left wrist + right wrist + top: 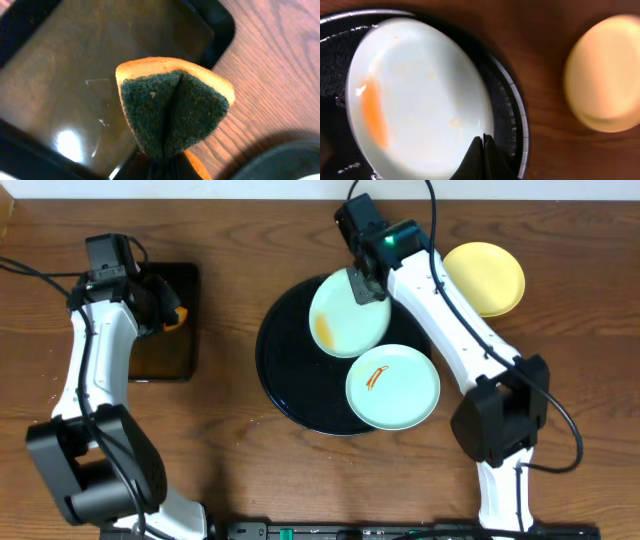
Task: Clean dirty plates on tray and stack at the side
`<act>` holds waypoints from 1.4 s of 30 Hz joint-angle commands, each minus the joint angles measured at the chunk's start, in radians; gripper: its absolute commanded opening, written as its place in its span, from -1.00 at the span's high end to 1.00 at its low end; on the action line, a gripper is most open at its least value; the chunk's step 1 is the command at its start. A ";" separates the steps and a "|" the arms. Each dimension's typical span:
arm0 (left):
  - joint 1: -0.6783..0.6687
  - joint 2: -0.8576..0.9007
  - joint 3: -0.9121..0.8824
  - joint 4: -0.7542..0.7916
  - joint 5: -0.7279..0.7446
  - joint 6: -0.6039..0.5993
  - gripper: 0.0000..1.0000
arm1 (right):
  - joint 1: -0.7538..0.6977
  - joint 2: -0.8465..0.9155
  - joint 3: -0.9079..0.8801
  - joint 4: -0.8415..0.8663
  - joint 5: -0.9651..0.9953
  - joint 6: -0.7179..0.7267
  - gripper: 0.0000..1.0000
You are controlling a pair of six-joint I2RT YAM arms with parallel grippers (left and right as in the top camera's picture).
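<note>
While my right gripper (483, 150) is fully shut and empty above the far right rim of one mint plate (345, 315), that plate lies on the far part of the round black tray (285, 370), with a broad orange smear along its left side. The fingertips meet above the plate's edge. Just beside it, toward the front right of the tray, sits the second mint plate (393, 387), marked by a short orange-red streak near its middle; the two rims come very close, and I cannot tell whether they touch. Off the tray, on the wooden table (250, 240) to the right, rests the yellow plate (490, 275), partly hidden from above by my right arm (450, 330). My left gripper (160, 167) is well apart from all this, closed tight on a sponge (172, 115), which is squeezed into a fold with its dark green scouring face outward and its yellow body along the edge. It hangs over the right side of the rectangular black tray (165, 355), whose surface shines glossy.
</note>
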 commanded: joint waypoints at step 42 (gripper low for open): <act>0.127 0.055 -0.016 0.010 -0.040 0.039 0.83 | -0.143 0.306 0.026 -0.111 -0.356 0.377 0.27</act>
